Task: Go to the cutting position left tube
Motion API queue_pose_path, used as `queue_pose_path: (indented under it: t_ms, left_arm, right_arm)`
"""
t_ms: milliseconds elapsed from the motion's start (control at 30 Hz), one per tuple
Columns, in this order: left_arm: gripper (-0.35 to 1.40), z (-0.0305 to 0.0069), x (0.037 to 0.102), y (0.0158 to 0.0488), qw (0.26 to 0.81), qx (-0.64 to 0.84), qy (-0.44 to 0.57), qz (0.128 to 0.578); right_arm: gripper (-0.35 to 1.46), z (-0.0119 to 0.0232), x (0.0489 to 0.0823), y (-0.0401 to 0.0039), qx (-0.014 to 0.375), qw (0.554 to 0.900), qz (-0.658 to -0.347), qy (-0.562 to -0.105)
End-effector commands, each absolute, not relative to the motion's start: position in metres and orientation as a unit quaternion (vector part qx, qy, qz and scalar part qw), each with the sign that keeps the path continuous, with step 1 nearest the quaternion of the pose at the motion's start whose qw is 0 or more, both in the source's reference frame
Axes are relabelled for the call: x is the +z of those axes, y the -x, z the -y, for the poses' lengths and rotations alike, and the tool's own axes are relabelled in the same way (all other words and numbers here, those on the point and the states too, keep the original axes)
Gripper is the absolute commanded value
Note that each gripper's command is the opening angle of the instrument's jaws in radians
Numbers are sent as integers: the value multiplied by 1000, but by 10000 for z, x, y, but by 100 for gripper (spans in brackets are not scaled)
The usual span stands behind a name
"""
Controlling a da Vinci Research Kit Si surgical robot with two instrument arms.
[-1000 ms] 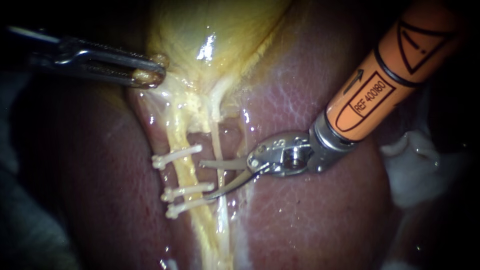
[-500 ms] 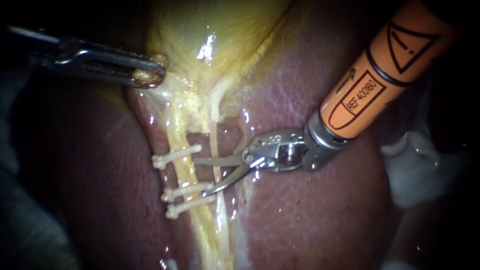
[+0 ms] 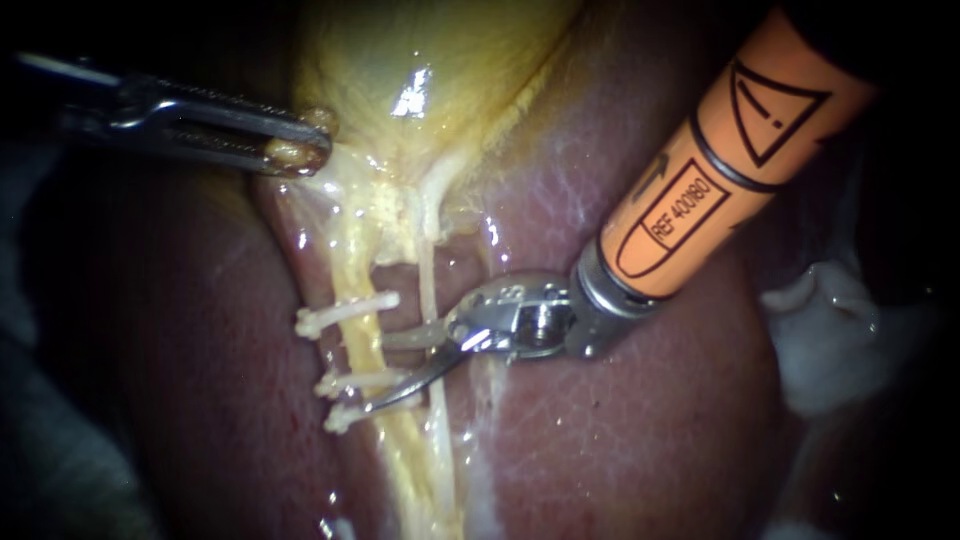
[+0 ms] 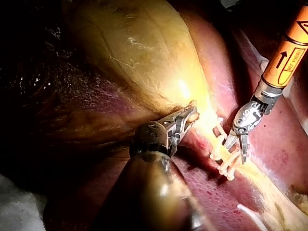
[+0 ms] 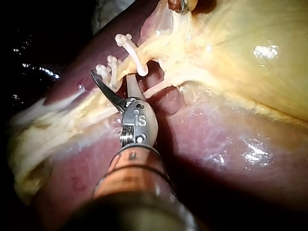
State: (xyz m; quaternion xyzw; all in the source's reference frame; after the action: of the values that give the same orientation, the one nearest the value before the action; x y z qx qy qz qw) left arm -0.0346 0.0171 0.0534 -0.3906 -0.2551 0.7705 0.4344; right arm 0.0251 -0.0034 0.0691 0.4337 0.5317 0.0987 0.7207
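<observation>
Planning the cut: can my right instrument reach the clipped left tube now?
Probably yes: the right instrument has open blades at the left tube, below the upper clip, nothing between, though near the lower clips.

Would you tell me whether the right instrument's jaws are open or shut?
Open: on the right instrument, the two blades spread in a V with a clear gap between them.

The right instrument (image 3: 378,372) lies across the liver (image 3: 620,420), blades apart, with its tips at the left tube (image 3: 358,265) between the top clip (image 3: 345,312) and the lower two clips (image 3: 350,382). Higher up, the left instrument (image 3: 310,145) grips the gallbladder (image 3: 420,60) edge.
</observation>
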Motion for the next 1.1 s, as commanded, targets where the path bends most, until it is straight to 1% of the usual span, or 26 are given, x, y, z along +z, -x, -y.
queue_pose_path:
  t_ms: [33,200,600,867,1100]
  left_arm:
    - [-35,-171,534,346,435,770,391,255]
    - [-35,-171,534,347,435,770,391,255]
    - [-35,-171,534,347,435,770,391,255]
    - [-35,-171,534,347,435,770,391,255]
    - [-35,-171,534,346,435,770,391,255]
  right_arm:
    - [124,34,690,-255,103,719,-532,-435]
    - [124,34,688,-269,117,709,-538,-441]
    - [126,35,685,-292,149,703,-521,-461]
    - [126,41,675,-298,149,690,-527,-473]
    - [127,46,648,-299,146,665,-539,-495]
